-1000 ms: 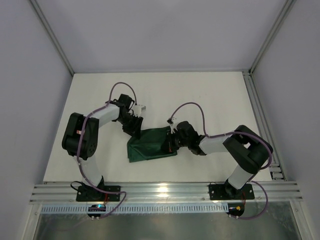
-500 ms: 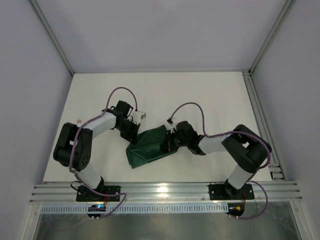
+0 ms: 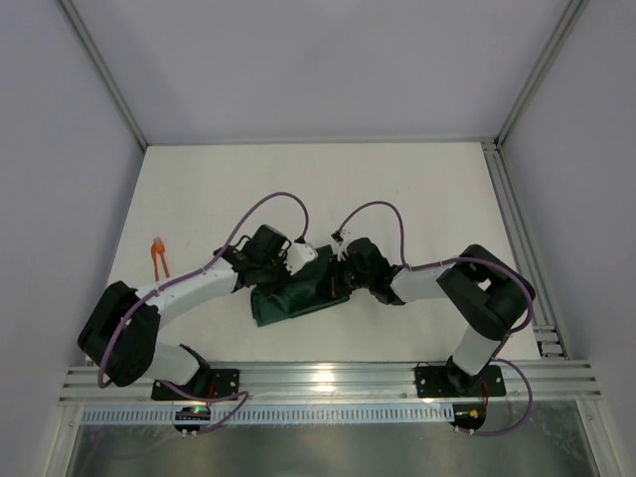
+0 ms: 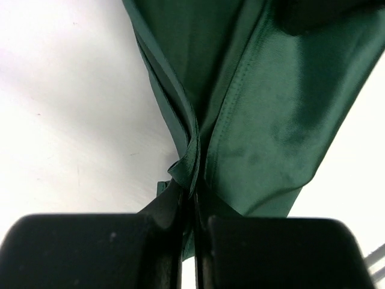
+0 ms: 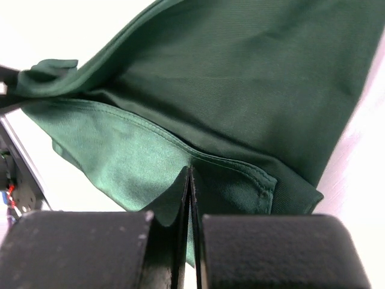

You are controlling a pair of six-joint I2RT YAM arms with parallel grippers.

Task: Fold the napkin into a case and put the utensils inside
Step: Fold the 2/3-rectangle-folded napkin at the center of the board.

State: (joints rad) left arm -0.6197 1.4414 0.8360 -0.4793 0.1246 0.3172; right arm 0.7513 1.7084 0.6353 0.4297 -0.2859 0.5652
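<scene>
The dark green napkin (image 3: 294,296) lies folded and bunched mid-table between both arms. My left gripper (image 3: 286,266) is shut on a gathered edge of the napkin (image 4: 264,114); cloth folds pinch between its fingers in the left wrist view. My right gripper (image 3: 338,280) is shut and presses on top of the napkin (image 5: 240,78) at its right end. The orange utensils (image 3: 158,255) lie together on the table far left, apart from both grippers.
The white table (image 3: 417,199) has a metal rail along its near edge (image 3: 318,380) and another rail down the right side (image 3: 519,238). Grey walls enclose the left, back and right. Purple cables loop above both wrists.
My left arm turned at the wrist, and its gripper closed on the napkin and rose a little; the cloth is about as wide as before. The orange utensils, hidden before by the arm, now show.
</scene>
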